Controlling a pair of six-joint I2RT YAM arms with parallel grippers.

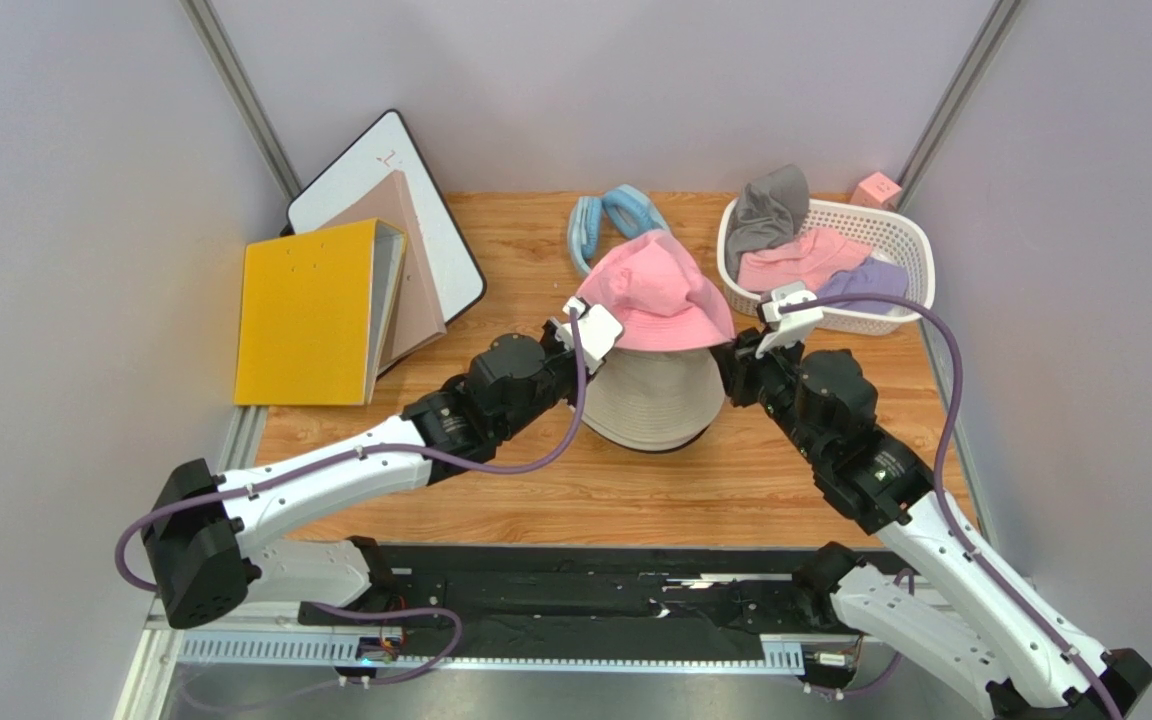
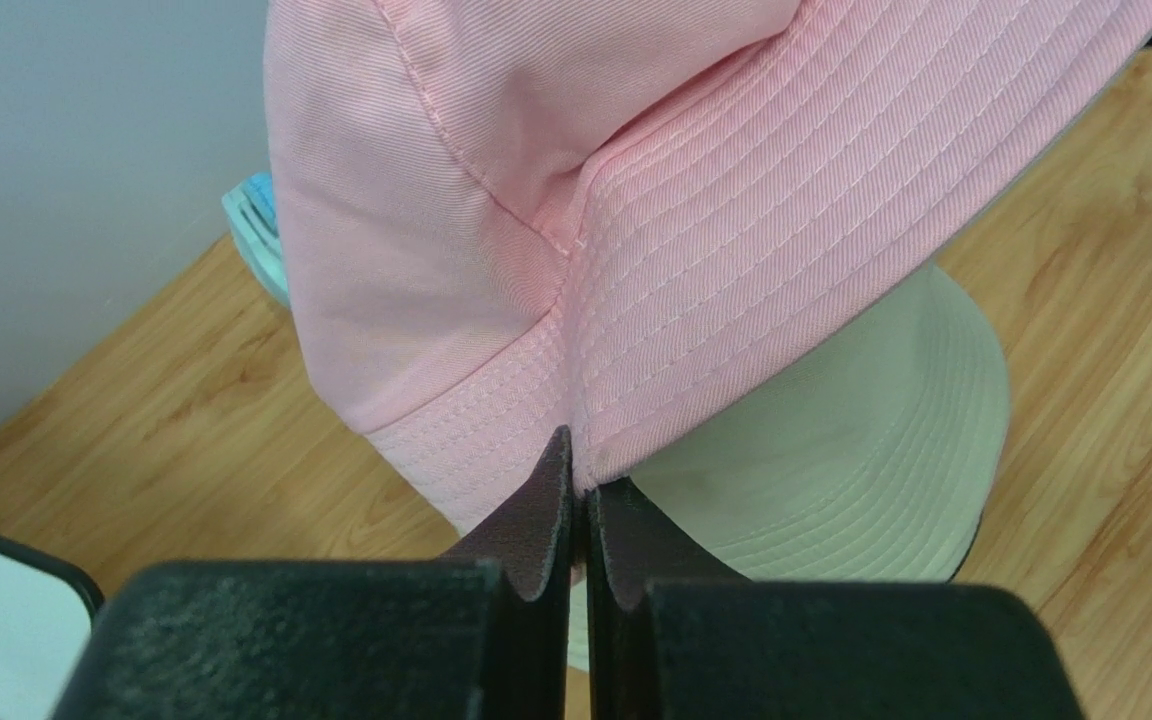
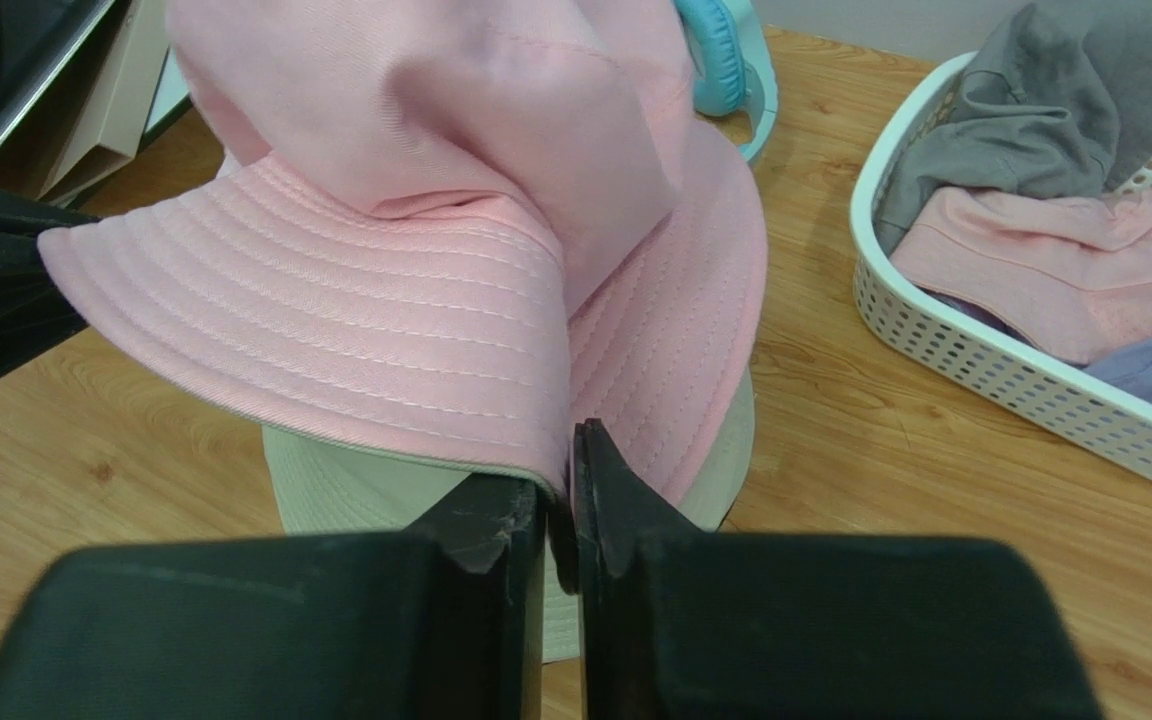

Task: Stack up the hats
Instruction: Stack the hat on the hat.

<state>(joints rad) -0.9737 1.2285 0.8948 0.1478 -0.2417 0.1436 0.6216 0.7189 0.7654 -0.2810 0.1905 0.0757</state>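
Observation:
A pink hat hangs over a beige hat that lies at the middle of the table. My left gripper is shut on the left side of the pink hat's brim. My right gripper pinches the right side of the pink brim, the jaws only a sliver apart with fabric between them. The beige hat lies right below, and a dark edge shows under its rim. Clothes sit in the basket: grey, pink and lavender.
A white perforated basket stands at the back right, with a small pink box behind it. A light blue padded ring lies at the back centre. A yellow binder, a beige folder and a whiteboard lean at the back left.

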